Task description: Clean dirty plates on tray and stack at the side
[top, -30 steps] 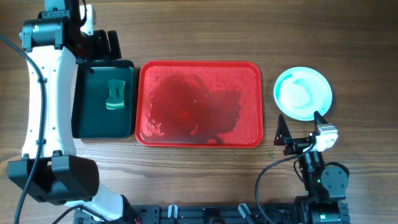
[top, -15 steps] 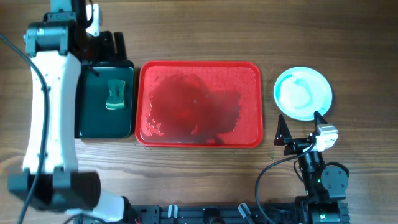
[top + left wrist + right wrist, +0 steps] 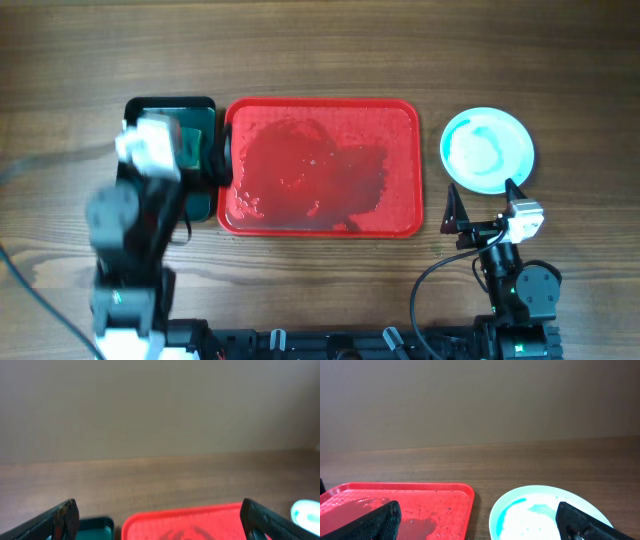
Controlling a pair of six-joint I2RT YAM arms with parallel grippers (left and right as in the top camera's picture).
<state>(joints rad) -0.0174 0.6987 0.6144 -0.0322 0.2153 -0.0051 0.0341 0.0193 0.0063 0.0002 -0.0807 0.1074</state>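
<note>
A white plate (image 3: 487,150) with a pale cyan rim and teal streaks lies on the table to the right of the red tray (image 3: 320,215). I cannot tell whether more plates lie under it. The tray is wet and holds no plates. My left gripper (image 3: 222,160) is open and empty above the edge between the green bin and the tray. In the left wrist view its fingers (image 3: 160,525) are spread wide over the tray (image 3: 200,520). My right gripper (image 3: 482,192) is open and empty just in front of the plate (image 3: 545,515). The tray's corner (image 3: 395,505) lies to the left.
A dark green bin (image 3: 170,108) stands to the left of the tray, mostly covered by my left arm. It also shows in the left wrist view (image 3: 100,524). Both arm bases stand at the front table edge.
My left arm has swung from the far back left toward the front; its wrist now hangs over the green bin, blurred by motion. The right arm, plate and tray have not moved.
</note>
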